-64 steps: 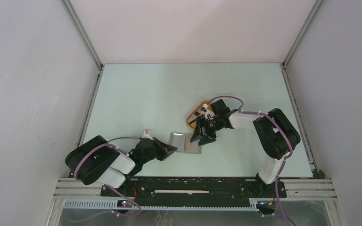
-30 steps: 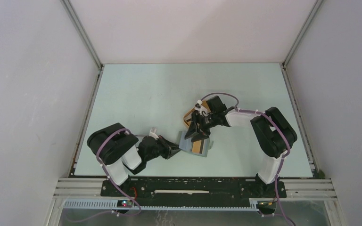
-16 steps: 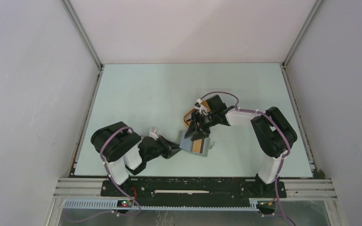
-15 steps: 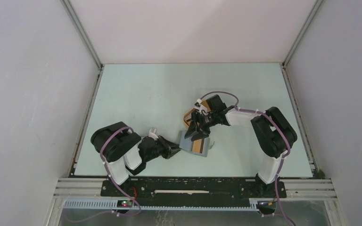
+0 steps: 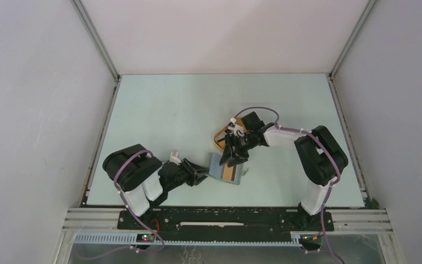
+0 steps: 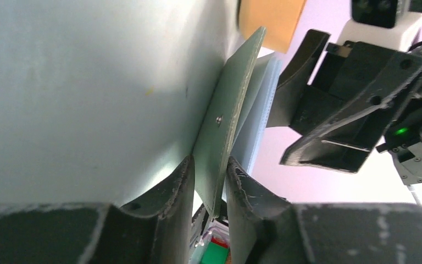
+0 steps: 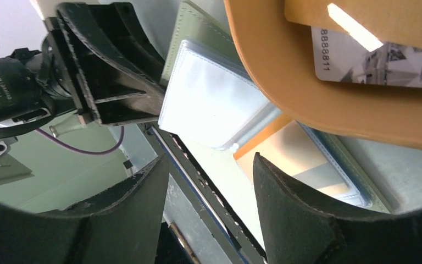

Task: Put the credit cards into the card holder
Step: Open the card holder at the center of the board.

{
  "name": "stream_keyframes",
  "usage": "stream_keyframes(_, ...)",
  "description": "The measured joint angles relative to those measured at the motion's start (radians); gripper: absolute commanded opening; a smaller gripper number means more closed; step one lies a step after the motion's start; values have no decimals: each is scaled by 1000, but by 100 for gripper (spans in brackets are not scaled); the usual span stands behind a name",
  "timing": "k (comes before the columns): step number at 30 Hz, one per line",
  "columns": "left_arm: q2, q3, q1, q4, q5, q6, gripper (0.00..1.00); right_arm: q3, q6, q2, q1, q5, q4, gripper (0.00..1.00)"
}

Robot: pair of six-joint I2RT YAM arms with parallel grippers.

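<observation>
Near the middle of the worktop's (image 5: pixel 170 110) near edge, the grey-green card holder (image 5: pixel 216 164) lay spread open. The left fingers (image 5: pixel 202 175) reached in from the left-edge side and stood narrow around the holder's left flap, which was tilted up off the surface. The flap's edge sat between them, but whether they pinched it or merely flanked it could not be told. A small metal snap stud (image 6: pixel 218 118) showed on the flap's outer face.

Inside the holder a clear plastic sleeve (image 7: pixel 214 104) stood raised, and a tan card (image 7: pixel 294 144) lay under clear plastic beside it. From above, that card showed a dark stripe. The right fingers (image 5: pixel 233 158) hovered just above the holder, spread wide with nothing between them.

Just beyond the holder, toward the far edge, sat the orange tray (image 7: pixel 307 104), largely hidden from above by the right arm. A whitish card (image 7: pixel 384 58) with a grey faceted pattern lay in it. A row of digits ran along one edge, eights followed by ones as far as could be read.
</observation>
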Motion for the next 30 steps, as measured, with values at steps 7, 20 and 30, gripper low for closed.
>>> stream_keyframes(7,-91,0,2,-25,-28,3,38,-15,-31,-27,-1,32,-57,64)
stream_keyframes(20,-981,66,18,-990,-210,219,63,-79,-30,-109,-64,110,-82,65)
stream_keyframes(30,-1033,177,20,-1251,-216,438,44,-128,13,-133,-109,115,-76,66)
